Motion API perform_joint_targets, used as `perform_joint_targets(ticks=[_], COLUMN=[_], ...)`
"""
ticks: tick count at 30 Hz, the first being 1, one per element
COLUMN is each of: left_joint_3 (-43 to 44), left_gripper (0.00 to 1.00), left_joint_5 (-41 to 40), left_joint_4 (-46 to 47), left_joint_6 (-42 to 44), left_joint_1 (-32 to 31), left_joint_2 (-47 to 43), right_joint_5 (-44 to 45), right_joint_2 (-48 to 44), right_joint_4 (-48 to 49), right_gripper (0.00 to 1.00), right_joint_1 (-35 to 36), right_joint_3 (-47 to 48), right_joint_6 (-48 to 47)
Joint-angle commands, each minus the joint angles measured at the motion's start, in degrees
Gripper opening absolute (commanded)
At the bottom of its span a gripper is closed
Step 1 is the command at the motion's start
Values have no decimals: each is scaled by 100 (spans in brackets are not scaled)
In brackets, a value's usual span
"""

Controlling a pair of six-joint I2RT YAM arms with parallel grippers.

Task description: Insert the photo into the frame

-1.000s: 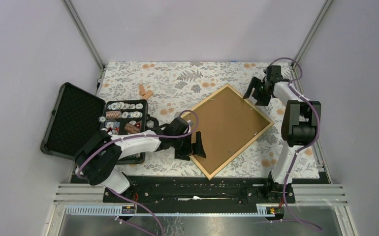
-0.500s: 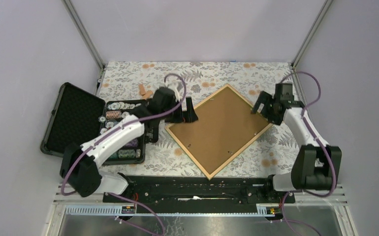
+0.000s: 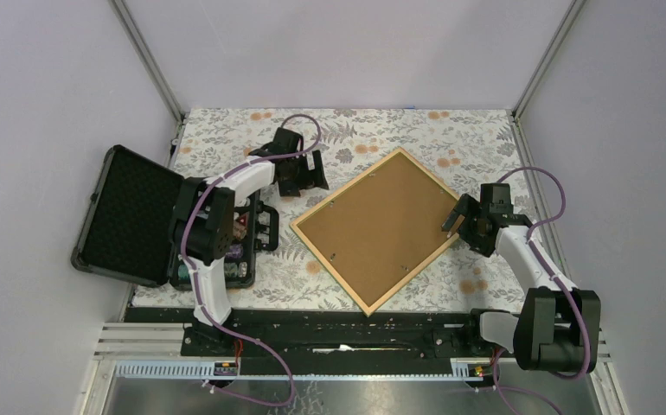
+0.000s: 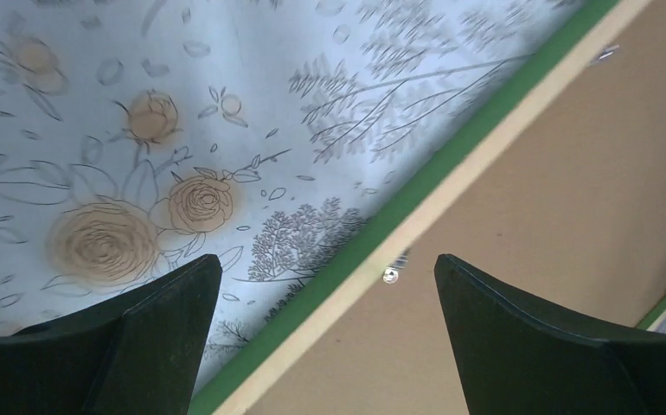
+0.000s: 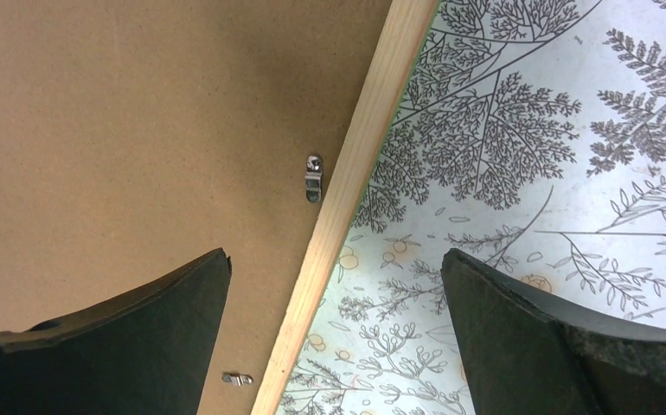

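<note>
The frame (image 3: pixel 347 187) lies face down on the floral cloth, light wood edges up, with the brown backing board (image 3: pixel 381 226) in it. The photo is not in view. My left gripper (image 3: pixel 319 177) is open over the frame's far-left edge; in the left wrist view (image 4: pixel 328 264) the green and wood edge (image 4: pixel 416 194) runs between its fingers. My right gripper (image 3: pixel 451 222) is open at the frame's right corner; in the right wrist view (image 5: pixel 336 255) the wood edge (image 5: pixel 360 164) passes between its fingers, with small metal clips (image 5: pixel 313 177) on the board (image 5: pixel 139 130).
An open black case (image 3: pixel 131 216) with poker chips (image 3: pixel 241 259) stands at the left, under my left arm. The floral cloth (image 3: pixel 381 130) covers the table. Metal posts rise at the back corners.
My left arm swung from the frame's near-left side to its far-left edge. My right arm came from the far right toward the frame's right corner. The frame stays put.
</note>
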Motion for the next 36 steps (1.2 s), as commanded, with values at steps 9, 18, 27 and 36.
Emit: perform_joint_targets(ticks=[9, 18, 27, 36], left_joint_3=[-978, -2811, -2916, -536], left_gripper=[99, 99, 99, 99], left_joint_5=[1749, 2703, 2132, 1314], left_joint_4=[1125, 2803, 1501, 143], left_joint_6=[-760, -2313, -1191, -422], left_joint_1=[-37, -113, -120, -66], left_joint_2=[142, -713, -1749, -923], right_joint_5=[-1192, -1947, -2286, -968], right_joint_2=[1441, 2061, 2333, 1763], right_joint_4=[838, 975, 997, 115], right_gripper=[100, 97, 86, 85], right_joint_1=[-200, -194, -191, -200], right_joint_3=[276, 773, 978, 1316], right_joint_6=[-366, -576, -674, -822])
